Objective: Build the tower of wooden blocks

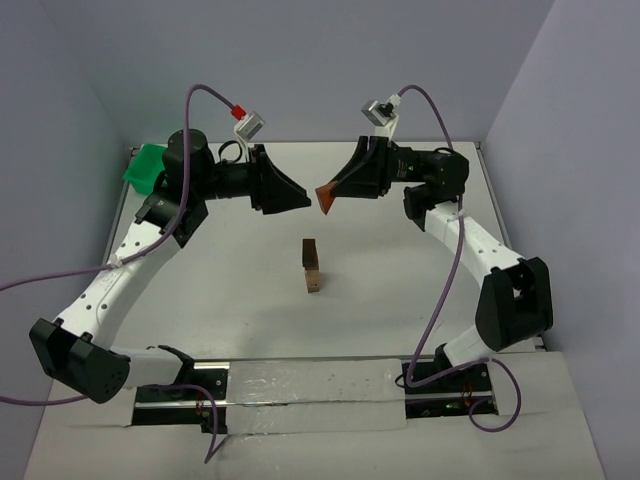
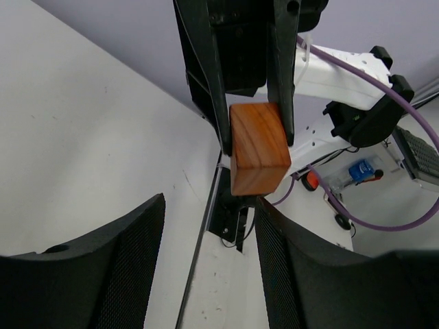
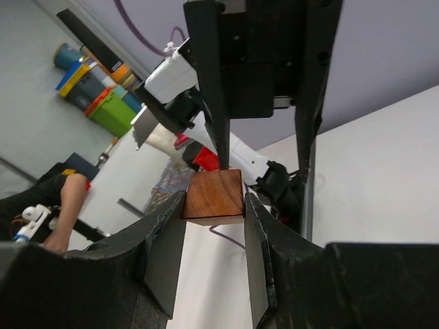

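Clamping a smooth, reddish-brown wooden block (image 3: 214, 195) with visible grain between its textured black pads, the right gripper (image 3: 214, 209) holds it in mid-air, arm raised and wrist turned toward its partner. Facing it at the same height, the left gripper (image 2: 211, 202) has its jaws partly open near the block, one finger just beside a face and the other well apart. On the matte white table (image 1: 400, 300), at 6 o'clock from the held block, stands the tower (image 1: 312, 266), a narrow upright stack of tan and dark brown wooden blocks. A green plastic bin (image 1: 145, 168) sits at the table's 10 o'clock corner, partly hidden by the left arm. Purple cables (image 1: 445, 290) loop from both wrists.
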